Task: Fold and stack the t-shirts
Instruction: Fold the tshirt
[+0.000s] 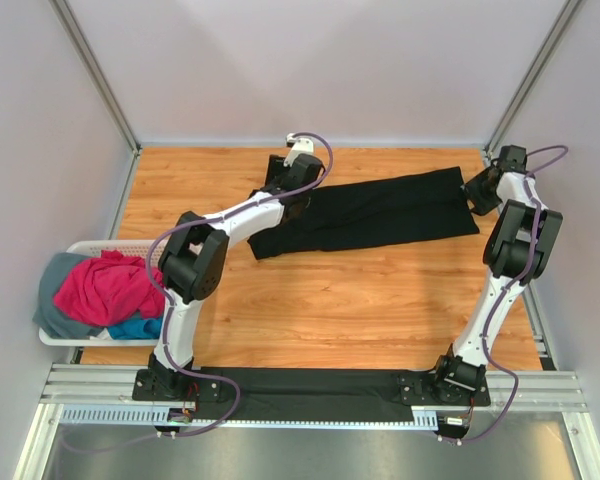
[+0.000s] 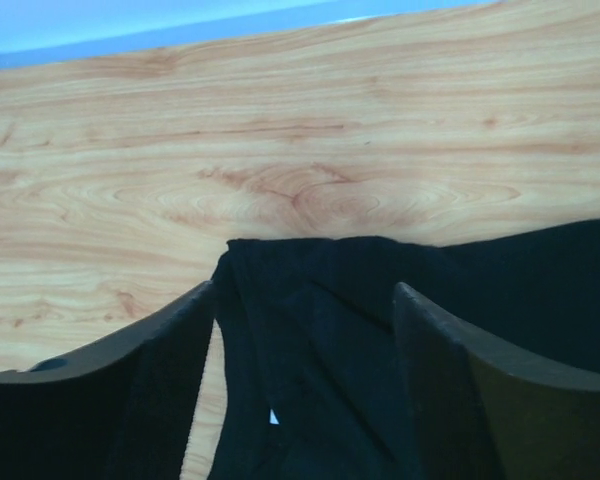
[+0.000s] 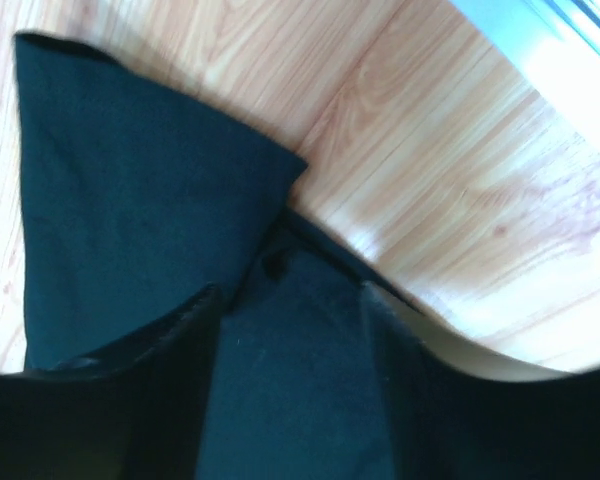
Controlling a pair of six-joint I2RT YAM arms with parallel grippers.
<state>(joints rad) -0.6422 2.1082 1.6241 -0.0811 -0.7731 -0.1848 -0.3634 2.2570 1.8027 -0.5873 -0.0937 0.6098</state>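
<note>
Black shirt [image 1: 380, 210] is on the far half of the table [image 1: 360, 300], folded into a long narrow strip. Its long axis runs left-right, slightly skewed, with the left end nearer me and the right end farther back. No collar is visible, so I can't call which end is the neck.

Left gripper [image 2: 302, 300] sits at the strip's left end and right gripper [image 3: 290, 295] at its right end, each over the cloth.

From the top view I get the whole strip and both arms, but not the jaw gaps. It's also the only view with the basket [image 1: 80, 247], off the left table edge. It holds the pink shirt [image 1: 105, 285] on top, the blue shirt [image 1: 138, 327] below it and the grey shirt [image 1: 52, 280] at the left side, all bunched.

Left wrist view shows the jaws spread, with the strip's end edge lying flat between them and nothing pinched. There's a small white speck on the cloth, maybe a tag; it's too small to tell.

Right wrist view shows those jaws spread too, with cloth flat between them. It also shows a pointed flap of a second layer spreading off to one side, which the top view doesn't resolve.
</note>
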